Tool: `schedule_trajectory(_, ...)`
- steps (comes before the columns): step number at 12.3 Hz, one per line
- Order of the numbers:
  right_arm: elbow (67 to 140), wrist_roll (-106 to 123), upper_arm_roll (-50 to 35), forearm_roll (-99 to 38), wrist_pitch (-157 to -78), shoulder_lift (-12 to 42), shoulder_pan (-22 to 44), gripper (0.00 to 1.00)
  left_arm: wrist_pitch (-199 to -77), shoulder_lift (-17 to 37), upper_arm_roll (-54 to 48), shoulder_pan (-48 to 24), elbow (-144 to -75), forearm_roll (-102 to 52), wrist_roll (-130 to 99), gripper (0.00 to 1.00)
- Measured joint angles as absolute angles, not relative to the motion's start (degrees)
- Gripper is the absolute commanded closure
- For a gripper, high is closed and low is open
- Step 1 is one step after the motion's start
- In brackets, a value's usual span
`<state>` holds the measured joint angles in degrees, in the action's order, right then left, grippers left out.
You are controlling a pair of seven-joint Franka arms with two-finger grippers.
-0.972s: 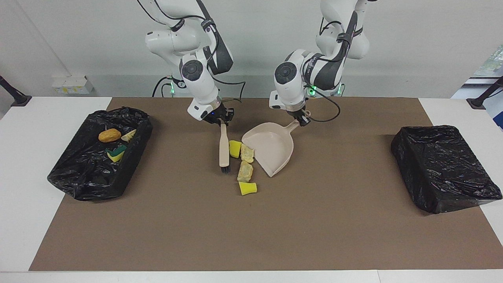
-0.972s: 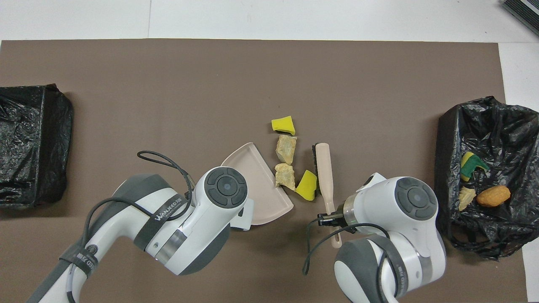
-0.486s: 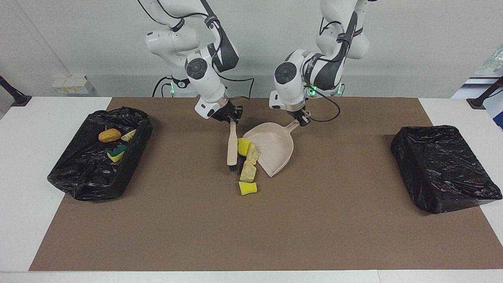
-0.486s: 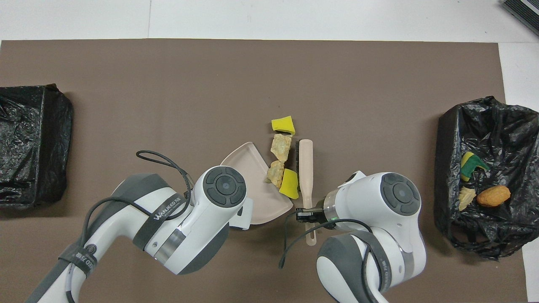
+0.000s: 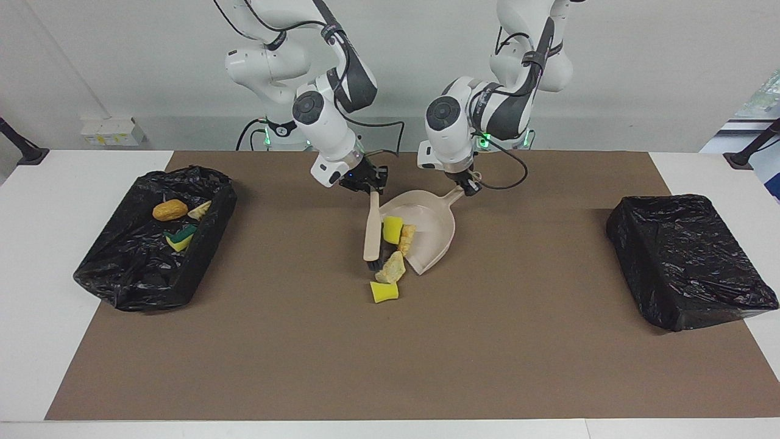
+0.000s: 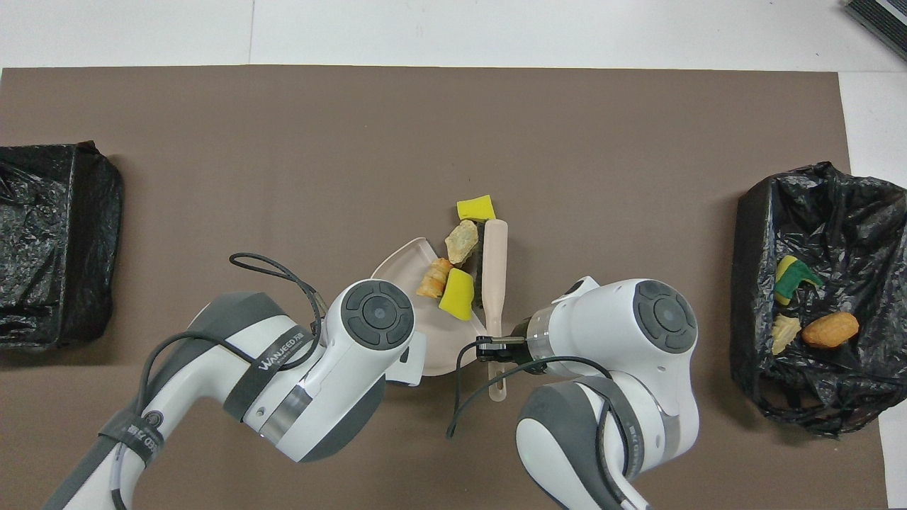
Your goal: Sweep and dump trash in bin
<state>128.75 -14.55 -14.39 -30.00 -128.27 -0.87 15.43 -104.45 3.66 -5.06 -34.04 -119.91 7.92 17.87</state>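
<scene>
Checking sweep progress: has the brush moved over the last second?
Yes. The brush, held by the right gripper, moved toward the dustpan, away from the open bin.

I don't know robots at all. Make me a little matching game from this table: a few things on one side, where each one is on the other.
Things:
1. brush
2. dustpan
3. orange lump
4. yellow sponge

Places:
A. in the open bin
B. held by the right gripper
C. on the mat, just outside the pan
D. held by the left gripper

Pairs: 1-B, 2-D, 3-A, 4-C
</scene>
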Motion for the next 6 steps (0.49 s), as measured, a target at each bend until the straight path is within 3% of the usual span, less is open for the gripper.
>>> schedule_trajectory(6, 127.44, -16.75, -14.31, -31.10, -127.48, -0.30, 19.05, 1.00, -110.86, 5.04, -4.98, -31.52, -119.96, 7.92, 22.30, 1.00)
